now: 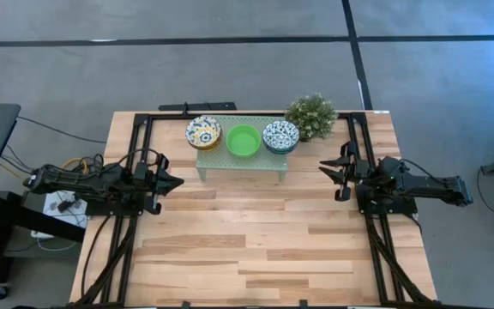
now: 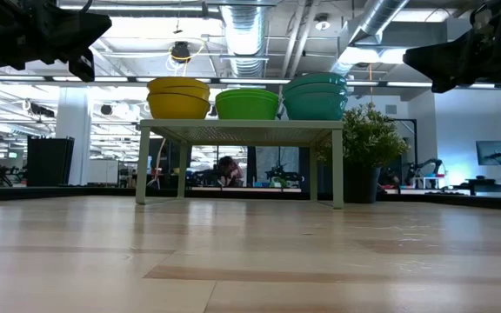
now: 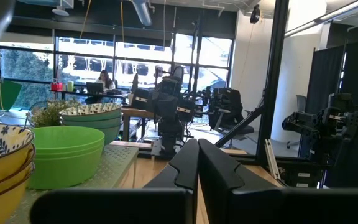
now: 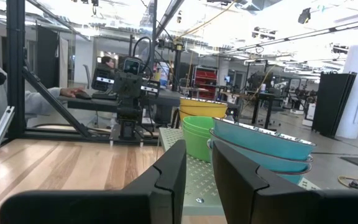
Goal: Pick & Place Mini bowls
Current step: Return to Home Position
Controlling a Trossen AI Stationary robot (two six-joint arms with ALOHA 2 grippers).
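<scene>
Yellow-patterned bowls (image 1: 202, 131), green bowls (image 1: 243, 141) and blue-patterned bowls (image 1: 280, 136) are stacked on the shelf (image 1: 238, 163), upper centre. The left hand (image 1: 177, 181), closed, and the right hand (image 1: 331, 176), slightly parted, are held flanking it. A stack could be toppled by a careless swing.

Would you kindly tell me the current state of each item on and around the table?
Shelf: standing on the table, holding three stacks.
Yellow bowls: stacked upright at one end of the shelf.
Green bowls: stacked upright in the middle.
Blue bowls: stacked upright at the other end.
Plant: upright beside the blue bowls.
Left gripper: shut, empty, away from the shelf.
Right gripper: open, empty, away from the shelf.
</scene>
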